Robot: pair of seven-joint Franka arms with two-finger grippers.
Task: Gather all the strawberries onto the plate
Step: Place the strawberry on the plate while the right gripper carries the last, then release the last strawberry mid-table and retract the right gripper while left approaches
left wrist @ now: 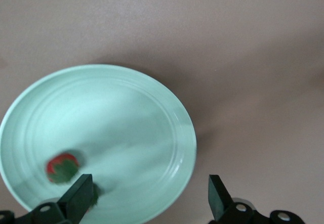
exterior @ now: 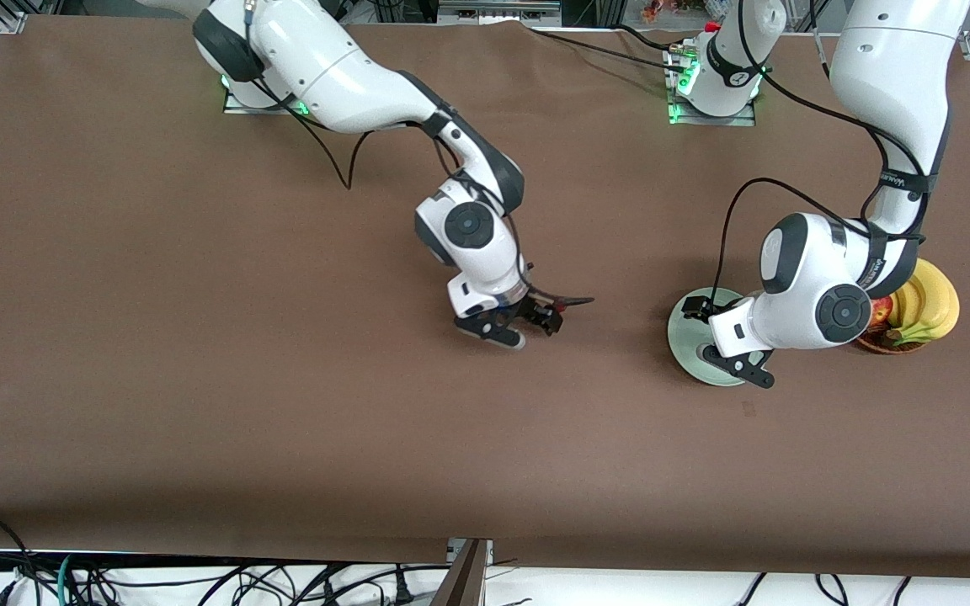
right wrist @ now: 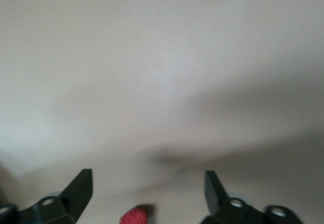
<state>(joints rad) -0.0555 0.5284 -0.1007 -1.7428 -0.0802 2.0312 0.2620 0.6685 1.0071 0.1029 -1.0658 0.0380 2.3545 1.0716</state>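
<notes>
1. Nearby, you have a fruit basket (exterior: 906, 332) with bananas (exterior: 927, 305) just beside the plate (exterior: 689, 337), at the left arm's end of the bench (exterior: 199, 337); the left arm covers part of both.
2. Your left claw (left wrist: 147, 198) hangs spread over the plate's edge.
3. Your plate is pale mint green with a raised rim; two strawberries (left wrist: 63, 167), red with green tops, lie in it, one partly hidden by the left claw.
4. Your right claw (right wrist: 147, 188) hangs spread over mid-bench, another strawberry (right wrist: 134, 216) showing red between its fingers.
</notes>
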